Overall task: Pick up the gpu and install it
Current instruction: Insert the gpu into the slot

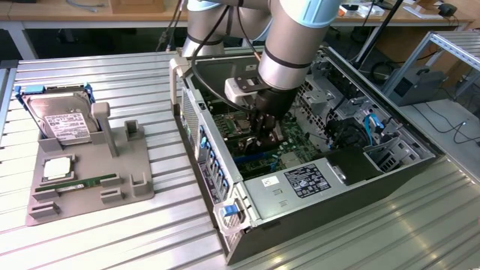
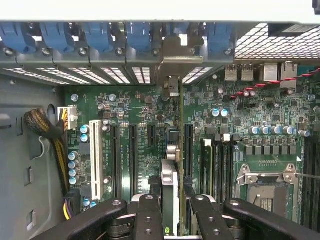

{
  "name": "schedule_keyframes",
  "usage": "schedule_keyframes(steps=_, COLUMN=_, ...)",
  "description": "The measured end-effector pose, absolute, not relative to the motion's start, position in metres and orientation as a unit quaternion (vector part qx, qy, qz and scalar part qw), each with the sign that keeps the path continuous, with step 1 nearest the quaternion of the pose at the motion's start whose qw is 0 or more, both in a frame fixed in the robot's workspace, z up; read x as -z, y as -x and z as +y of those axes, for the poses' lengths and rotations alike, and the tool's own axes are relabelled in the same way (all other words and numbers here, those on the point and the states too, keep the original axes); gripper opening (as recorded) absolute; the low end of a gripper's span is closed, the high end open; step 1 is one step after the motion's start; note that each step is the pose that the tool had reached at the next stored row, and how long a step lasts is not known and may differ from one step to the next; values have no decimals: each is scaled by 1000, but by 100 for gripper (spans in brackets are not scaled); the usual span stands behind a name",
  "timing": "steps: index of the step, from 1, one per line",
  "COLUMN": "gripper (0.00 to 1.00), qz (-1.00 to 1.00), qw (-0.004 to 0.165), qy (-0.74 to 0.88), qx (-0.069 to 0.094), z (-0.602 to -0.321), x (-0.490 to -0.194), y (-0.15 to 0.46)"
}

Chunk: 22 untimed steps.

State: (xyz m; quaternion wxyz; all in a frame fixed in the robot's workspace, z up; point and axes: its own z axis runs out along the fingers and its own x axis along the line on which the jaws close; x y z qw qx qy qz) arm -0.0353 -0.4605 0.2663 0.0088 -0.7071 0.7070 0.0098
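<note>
there — gpu (image 2: pixel 172 150) edge-on between end effector (image 2: pixel 172 210) fingers

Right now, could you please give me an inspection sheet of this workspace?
Surface: grey ribbed metal table, carrying an open black computer case.
Job's things: gpu, a thin flat card with a silver bracket, stands edge-on over the green motherboard, bracket at the rear slots; whether it is seated cannot be told.
Clutter: grey fixture tray with silver hard drive, green memory stick and square silver chip.
Grippers: gripper inside the case, closed on the gpu.
Cables: black cable along the arm; braided yellow-black bundle in the case.
Surroundings: wooden benches behind; aluminium frame at the exterior view's right.
</note>
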Motion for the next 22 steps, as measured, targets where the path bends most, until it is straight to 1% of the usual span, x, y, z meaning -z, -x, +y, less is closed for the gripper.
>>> schedule_keyframes(steps=22, gripper=27, qz=707, qw=9, qy=707, qx=-10, z=-461, x=-258, y=40)
